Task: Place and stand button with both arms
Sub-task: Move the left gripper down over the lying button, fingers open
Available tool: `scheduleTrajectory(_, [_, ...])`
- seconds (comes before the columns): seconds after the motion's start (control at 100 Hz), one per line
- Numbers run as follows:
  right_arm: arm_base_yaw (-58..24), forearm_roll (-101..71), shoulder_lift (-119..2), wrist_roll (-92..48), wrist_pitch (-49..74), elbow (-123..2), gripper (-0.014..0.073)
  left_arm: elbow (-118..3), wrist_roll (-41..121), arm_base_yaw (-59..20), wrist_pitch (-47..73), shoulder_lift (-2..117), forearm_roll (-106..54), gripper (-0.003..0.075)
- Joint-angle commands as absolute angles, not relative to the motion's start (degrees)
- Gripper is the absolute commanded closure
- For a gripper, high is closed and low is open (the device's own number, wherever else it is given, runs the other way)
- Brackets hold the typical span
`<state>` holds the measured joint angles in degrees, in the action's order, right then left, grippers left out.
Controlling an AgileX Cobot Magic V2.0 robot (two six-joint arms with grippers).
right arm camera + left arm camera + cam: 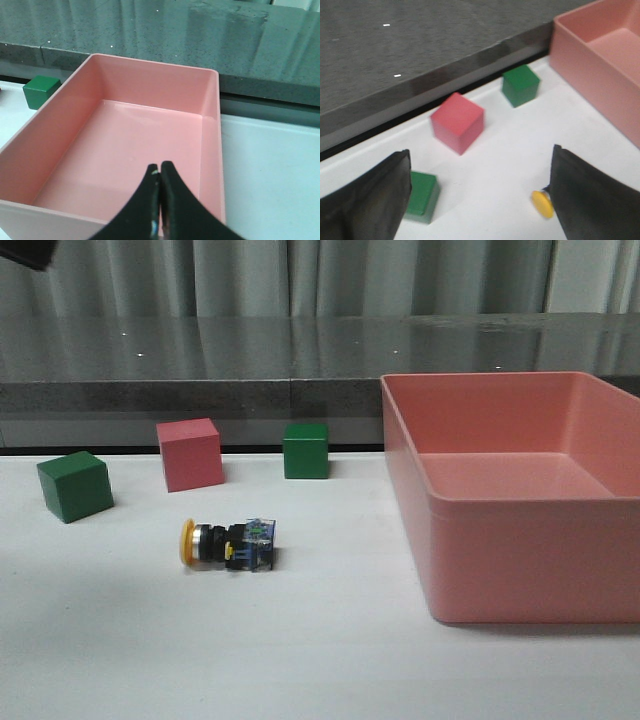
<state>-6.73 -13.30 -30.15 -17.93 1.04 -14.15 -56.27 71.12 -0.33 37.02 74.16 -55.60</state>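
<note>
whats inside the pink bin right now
Nothing shows inside the pink bin: the right wrist view sees its bare floor. The shut right claw covers a small patch near the front wall, so that spot cannot be checked.

Button [542,203] on table [300,660] just beside one finger of the spread left gripper [480,200]; three cubes [457,122] beyond its fingertips. Bin [120,150] under and ahead of the closed right gripper [160,200].
</note>
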Motion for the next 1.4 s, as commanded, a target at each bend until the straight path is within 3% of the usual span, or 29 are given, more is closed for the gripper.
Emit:
scheduleTrajectory(0.0, [-6.39,-13.44,-30.05,-18.03,-2.94,-15.67,0.0707,-59.75,83.03,0.39,43.28,77.37,-68.66,0.0174])
scheduleTrajectory(0.24, [-6.39,-13.44,-30.05,-18.03,-2.94,-15.67,0.0707,-64.53,104.20,0.98,59.15,88.96,-69.64,0.0174])
scheduleTrajectory(0.4, [-6.39,-13.44,-30.05,-18.03,-2.94,-15.67,0.0707,-65.36,106.76,0.98,64.92,94.46,-68.80,0.0173])
scheduleTrajectory(1.0, [-6.39,-13.44,-30.05,-18.03,-3.00,-15.67,0.0707,-65.36,107.82,0.68,66.22,102.11,-69.50,0.0173])
scheduleTrajectory(1.39, [-6.39,-13.44,-30.05,-18.03,-3.00,-15.67,0.0707,-65.36,122.69,-0.06,66.71,106.32,-72.19,0.0173])
